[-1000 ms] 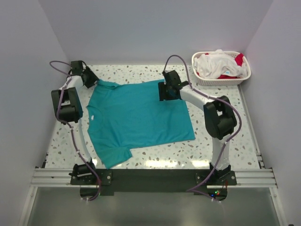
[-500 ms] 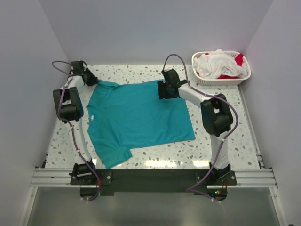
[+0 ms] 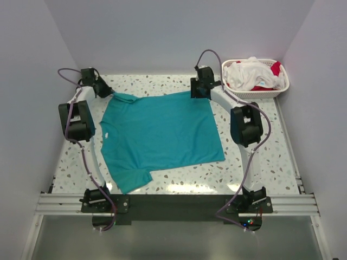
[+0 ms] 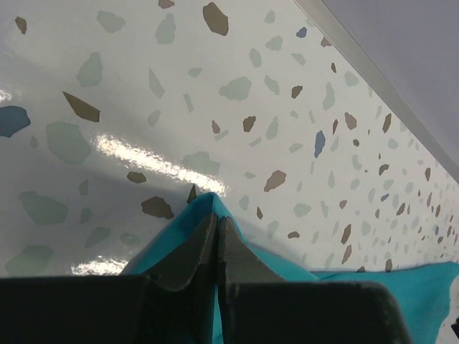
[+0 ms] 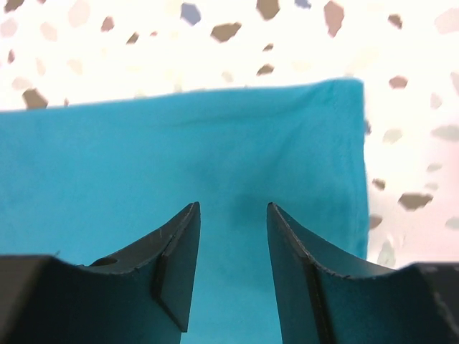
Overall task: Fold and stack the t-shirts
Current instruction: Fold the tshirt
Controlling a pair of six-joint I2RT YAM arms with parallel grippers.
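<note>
On the speckled table [image 3: 255, 168] the teal t-shirt [image 3: 157, 132] lies spread flat. The left gripper [image 4: 217, 222] is pinched tight on its far left corner. The right gripper [image 5: 233, 209] hangs parted over the far right corner, holding nothing.

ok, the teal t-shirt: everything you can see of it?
The plain teal soft-fabric t-shirt lies spread flat and mostly smooth on the white speckled tabletop, neck toward the left side, hem toward the right, short sleeves at the far-left and near-left corners. The left jaws are shut on a raised peak of the far sleeve. The right jaws stand open over the far hem corner; contact unclear.
</note>
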